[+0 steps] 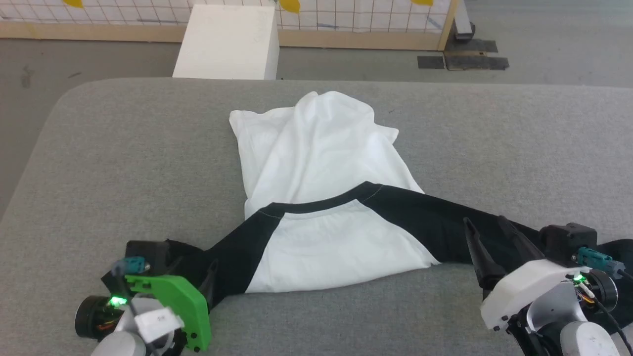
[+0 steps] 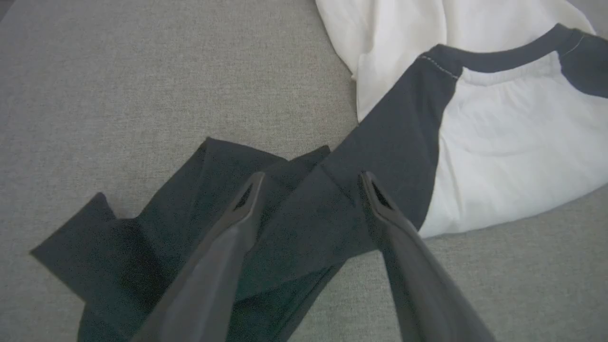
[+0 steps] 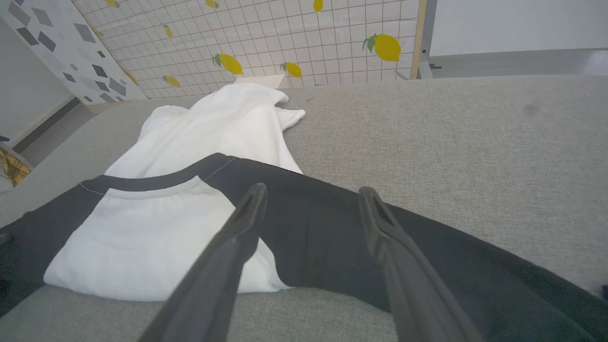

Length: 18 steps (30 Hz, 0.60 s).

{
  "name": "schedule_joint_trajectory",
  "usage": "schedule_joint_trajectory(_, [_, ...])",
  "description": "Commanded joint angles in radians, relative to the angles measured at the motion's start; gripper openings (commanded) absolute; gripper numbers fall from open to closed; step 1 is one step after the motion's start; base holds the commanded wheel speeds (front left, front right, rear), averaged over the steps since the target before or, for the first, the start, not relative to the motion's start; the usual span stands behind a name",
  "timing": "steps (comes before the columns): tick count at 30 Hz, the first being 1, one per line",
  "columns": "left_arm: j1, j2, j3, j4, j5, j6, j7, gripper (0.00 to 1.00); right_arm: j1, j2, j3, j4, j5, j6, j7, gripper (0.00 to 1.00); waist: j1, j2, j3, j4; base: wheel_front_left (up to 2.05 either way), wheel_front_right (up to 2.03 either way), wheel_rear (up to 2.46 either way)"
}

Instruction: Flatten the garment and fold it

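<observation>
White soft T-shirt with black sleeves (image 1: pixel 321 163) lying on grey cloth-covered table (image 1: pixel 99 163), sleeves out left and right, dark-fingered left gripper (image 2: pixel 312 176) and right gripper (image 3: pixel 312 189) released above them. Probably best: pull bunched far hem flat, evenly.

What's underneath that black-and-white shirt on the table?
The shirt lies on the grey padded table, which shows around it. Its collar part overlaps the bunched white body. Nothing pokes out at the edges; anything beneath is hidden by the cloth.
</observation>
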Motion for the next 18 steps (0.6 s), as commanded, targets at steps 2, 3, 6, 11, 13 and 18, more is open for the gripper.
schedule_joint_trajectory(2, [-0.036,0.015,-0.014,0.013,-0.007,-0.009,0.047,1.00,-0.010,0.000,-0.002,-0.004,0.002,-0.001,-0.001,1.00,0.0000,0.0072,0.015,-0.013,0.00,0.00,0.00])
schedule_joint_trajectory(3, [-0.044,0.018,-0.018,0.016,-0.009,-0.009,0.069,1.00,-0.010,0.000,-0.003,-0.003,0.003,-0.001,-0.002,1.00,0.0000,0.0073,0.019,-0.016,0.00,0.00,0.00])
schedule_joint_trajectory(6, [-0.063,0.030,-0.032,0.014,-0.012,-0.015,0.117,1.00,-0.013,0.000,-0.006,-0.001,0.004,-0.001,-0.006,1.00,0.0000,0.0073,0.029,-0.022,0.00,0.00,0.00])
schedule_joint_trajectory(11, [-0.071,0.045,-0.053,-0.009,-0.033,-0.027,0.200,0.07,-0.020,0.000,-0.011,0.004,0.007,-0.001,-0.012,1.00,0.0000,0.0073,0.039,-0.030,0.00,0.00,0.00])
schedule_joint_trajectory(13, [-0.068,0.056,-0.062,-0.020,-0.038,-0.032,0.229,0.00,-0.022,0.000,-0.013,0.005,0.007,-0.001,-0.014,1.00,0.0000,0.0073,0.042,-0.030,0.00,0.00,0.00])
schedule_joint_trajectory(18, [-0.065,0.059,-0.046,-0.054,-0.027,-0.011,0.201,0.00,-0.026,0.000,-0.019,0.006,0.005,-0.001,-0.018,1.00,0.0000,0.0073,0.046,-0.027,0.00,0.00,0.00])
